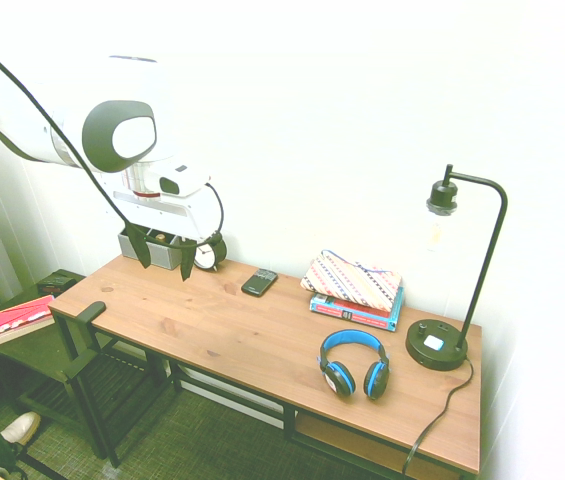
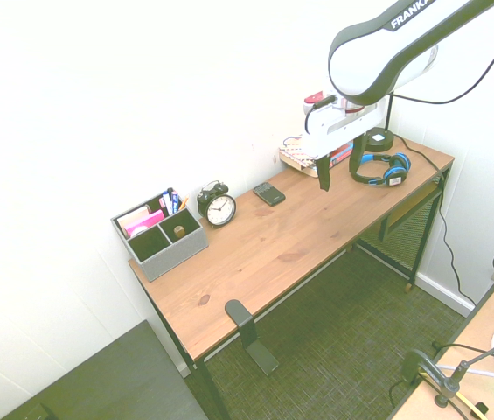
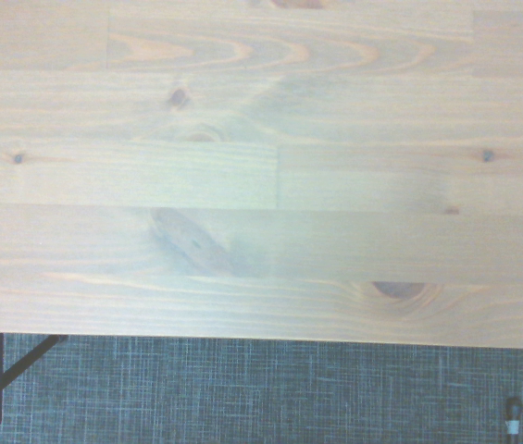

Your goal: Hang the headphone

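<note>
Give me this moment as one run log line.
task: hang headphone | gripper: open, empty, above desk | headphone: lying on desk near lamp | status: not hung

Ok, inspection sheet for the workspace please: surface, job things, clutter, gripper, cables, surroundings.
Surface: wooden desk, knots and grain visible, no spill seen.
Job's things: headphone lying on desk near lamp, not hung; black hook at the desk edge, probably the hanger.
Clutter: organizer, clock, calculator, pouch on books.
Gripper: open, above desk, holding nothing.
Cables: lamp cord runs over the desk edge.
Surroundings: dark carpet, white wall, second desk.
</note>
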You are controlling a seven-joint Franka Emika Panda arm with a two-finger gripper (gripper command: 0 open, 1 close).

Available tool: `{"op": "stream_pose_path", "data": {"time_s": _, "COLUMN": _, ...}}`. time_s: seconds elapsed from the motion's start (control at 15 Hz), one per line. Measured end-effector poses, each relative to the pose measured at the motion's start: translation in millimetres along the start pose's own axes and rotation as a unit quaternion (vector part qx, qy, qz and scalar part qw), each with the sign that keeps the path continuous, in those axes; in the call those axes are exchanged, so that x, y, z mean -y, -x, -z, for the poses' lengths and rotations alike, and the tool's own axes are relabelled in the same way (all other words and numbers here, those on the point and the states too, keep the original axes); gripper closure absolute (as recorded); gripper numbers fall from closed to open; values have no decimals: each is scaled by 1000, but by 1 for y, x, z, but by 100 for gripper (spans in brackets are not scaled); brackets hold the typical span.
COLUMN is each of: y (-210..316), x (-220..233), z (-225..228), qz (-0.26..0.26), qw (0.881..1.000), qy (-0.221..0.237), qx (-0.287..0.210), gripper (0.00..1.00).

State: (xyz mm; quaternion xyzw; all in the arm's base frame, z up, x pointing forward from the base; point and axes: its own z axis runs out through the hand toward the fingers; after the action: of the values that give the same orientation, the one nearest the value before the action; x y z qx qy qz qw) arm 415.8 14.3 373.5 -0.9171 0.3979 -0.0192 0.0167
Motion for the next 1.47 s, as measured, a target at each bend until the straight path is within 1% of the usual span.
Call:
{"op": "stream_pose_path", "data": {"time_s": 0.13, "y": 0, "x": 1, "z": -1, "qz": -7, "qw": 1000, "qy": 1, "qx": -2, "gripper": 0}}
{"op": "stream_pose_path", "data": {"time_s": 0.2, "y": -5, "x": 4, "z": -1, "qz": -24, "qw": 1000, "qy": -4, "qx": -13, "gripper": 0}}
{"op": "stream_pose_path", "data": {"time_s": 0.27, "y": -17, "x": 6, "z": -1, "qz": -50, "qw": 998, "qy": -6, "qx": -26, "gripper": 0}}
{"op": "stream_pose_path", "data": {"time_s": 0.4, "y": -67, "x": -2, "z": -13, "qz": -118, "qw": 992, "qy": -8, "qx": -38, "gripper": 0}}
{"op": "stream_pose_path", "data": {"time_s": 0.47, "y": -96, "x": -13, "z": -22, "qz": -151, "qw": 988, "qy": -8, "qx": -41, "gripper": 0}}
{"op": "stream_pose_path", "data": {"time_s": 0.6, "y": -145, "x": -37, "z": -34, "qz": -221, "qw": 974, "qy": -3, "qx": -41, "gripper": 0}}
{"op": "stream_pose_path", "data": {"time_s": 0.73, "y": -179, "x": -58, "z": -48, "qz": -286, "qw": 958, "qy": 1, "qx": -35, "gripper": 0}}
{"op": "stream_pose_path", "data": {"time_s": 0.87, "y": -204, "x": -82, "z": -73, "qz": -326, "qw": 945, "qy": 2, "qx": -31, "gripper": 0}}
{"op": "stream_pose_path", "data": {"time_s": 0.93, "y": -214, "x": -93, "z": -88, "qz": -340, "qw": 940, "qy": 2, "qx": -30, "gripper": 0}}
{"op": "stream_pose_path", "data": {"time_s": 1.07, "y": -230, "x": -109, "z": -113, "qz": -347, "qw": 938, "qy": -7, "qx": -27, "gripper": 0}}
{"op": "stream_pose_path", "data": {"time_s": 1.33, "y": -254, "x": -121, "z": -146, "qz": -324, "qw": 946, "qy": -14, "qx": -24, "gripper": 0}}
{"op": "stream_pose_path", "data": {"time_s": 1.4, "y": -263, "x": -122, "z": -151, "qz": -320, "qw": 947, "qy": -15, "qx": -25, "gripper": 100}}
{"op": "stream_pose_path", "data": {"time_s": 1.47, "y": -270, "x": -122, "z": -157, "qz": -316, "qw": 948, "qy": -13, "qx": -26, "gripper": 100}}
